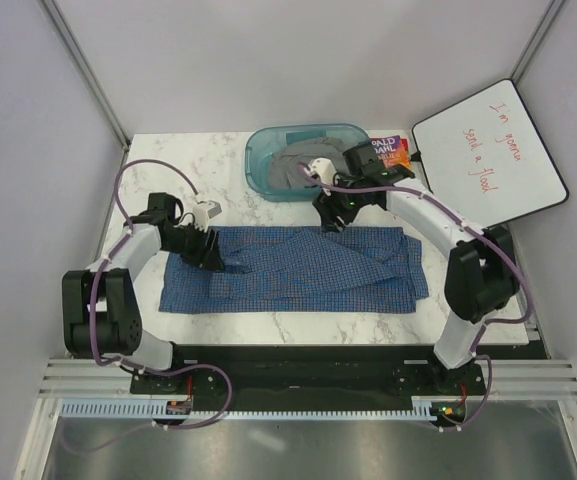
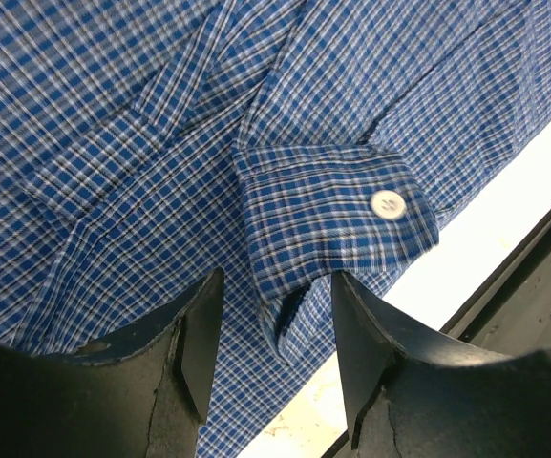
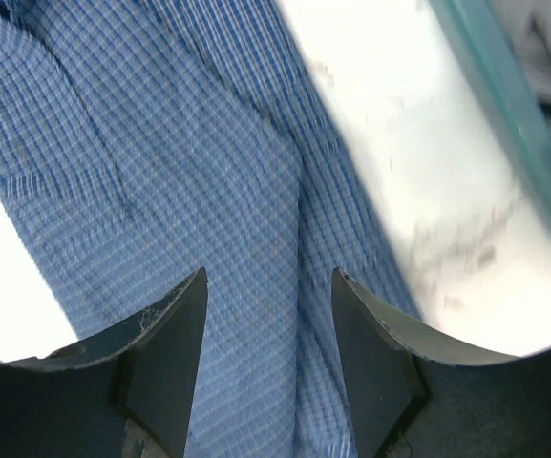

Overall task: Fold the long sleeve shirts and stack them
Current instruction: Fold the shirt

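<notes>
the blue checked shirt (image 1: 308,272) lies spread flat across the middle of the marble bench (image 1: 208,155), its long side running from 9 to 3 o'clock, with folds bunched toward the 3 o'clock end. the left end effector (image 1: 208,250) sits low over the shirt's 10 o'clock corner. seen from its wrist, its fingers (image 2: 194,334) stand spread apart, and a buttoned cuff (image 2: 337,215) with a white button (image 2: 387,203) reaches down between them, not squeezed. the right end effector (image 1: 330,215) hangs at the shirt's 12 o'clock edge, its fingers (image 3: 170,334) likewise spread over the cloth, close to bare bench. beyond it, at 12 o'clock, stands a teal bin (image 1: 255,165) holding grey cloth (image 1: 293,165). a whiteboard (image 1: 488,150) with red writing leans at 2 o'clock.
</notes>
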`<control>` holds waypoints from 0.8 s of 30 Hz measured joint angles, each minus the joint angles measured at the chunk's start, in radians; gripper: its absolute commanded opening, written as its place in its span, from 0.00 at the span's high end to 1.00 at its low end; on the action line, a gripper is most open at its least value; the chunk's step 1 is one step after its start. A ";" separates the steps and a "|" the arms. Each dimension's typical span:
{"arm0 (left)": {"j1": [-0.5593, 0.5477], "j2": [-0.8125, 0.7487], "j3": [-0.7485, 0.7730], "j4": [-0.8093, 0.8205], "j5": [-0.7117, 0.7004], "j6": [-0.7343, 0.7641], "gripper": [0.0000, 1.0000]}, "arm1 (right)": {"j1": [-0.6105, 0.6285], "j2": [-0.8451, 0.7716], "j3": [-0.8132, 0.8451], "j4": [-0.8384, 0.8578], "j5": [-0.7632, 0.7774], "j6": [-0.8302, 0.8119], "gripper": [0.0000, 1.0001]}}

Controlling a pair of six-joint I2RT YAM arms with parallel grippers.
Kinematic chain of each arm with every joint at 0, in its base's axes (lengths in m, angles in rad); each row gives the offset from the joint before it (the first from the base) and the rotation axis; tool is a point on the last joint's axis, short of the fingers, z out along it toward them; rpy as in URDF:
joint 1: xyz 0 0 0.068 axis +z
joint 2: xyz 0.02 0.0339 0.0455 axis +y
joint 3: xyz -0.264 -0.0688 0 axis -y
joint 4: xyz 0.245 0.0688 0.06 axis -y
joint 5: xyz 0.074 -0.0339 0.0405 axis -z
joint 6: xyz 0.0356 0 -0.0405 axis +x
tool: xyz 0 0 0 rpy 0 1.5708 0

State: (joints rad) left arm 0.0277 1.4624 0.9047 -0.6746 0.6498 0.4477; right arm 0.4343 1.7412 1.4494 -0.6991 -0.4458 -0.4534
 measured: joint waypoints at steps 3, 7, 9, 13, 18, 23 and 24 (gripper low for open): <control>0.019 0.065 0.005 -0.001 0.016 0.000 0.44 | 0.055 0.098 0.090 0.020 0.008 -0.018 0.35; 0.057 0.105 0.010 -0.009 0.027 0.006 0.43 | 0.111 0.224 0.188 0.024 0.024 -0.044 0.35; 0.068 0.109 0.018 -0.012 0.036 0.012 0.42 | 0.132 0.271 0.223 0.024 0.034 -0.060 0.35; 0.073 0.114 0.036 -0.014 0.043 0.023 0.42 | 0.160 0.343 0.285 0.007 0.051 -0.086 0.35; 0.075 0.119 0.038 -0.023 0.045 0.030 0.41 | 0.179 0.408 0.346 -0.006 0.059 -0.116 0.42; 0.096 0.150 0.042 -0.029 0.046 0.030 0.40 | 0.190 0.433 0.354 -0.032 0.060 -0.146 0.46; 0.101 0.157 0.045 -0.031 0.046 0.030 0.40 | 0.191 0.437 0.354 -0.037 0.061 -0.151 0.47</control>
State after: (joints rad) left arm 0.1291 1.6192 0.9497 -0.7052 0.6960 0.4778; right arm 0.6250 2.1784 1.8038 -0.7357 -0.3847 -0.6041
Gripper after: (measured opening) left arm 0.598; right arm 0.552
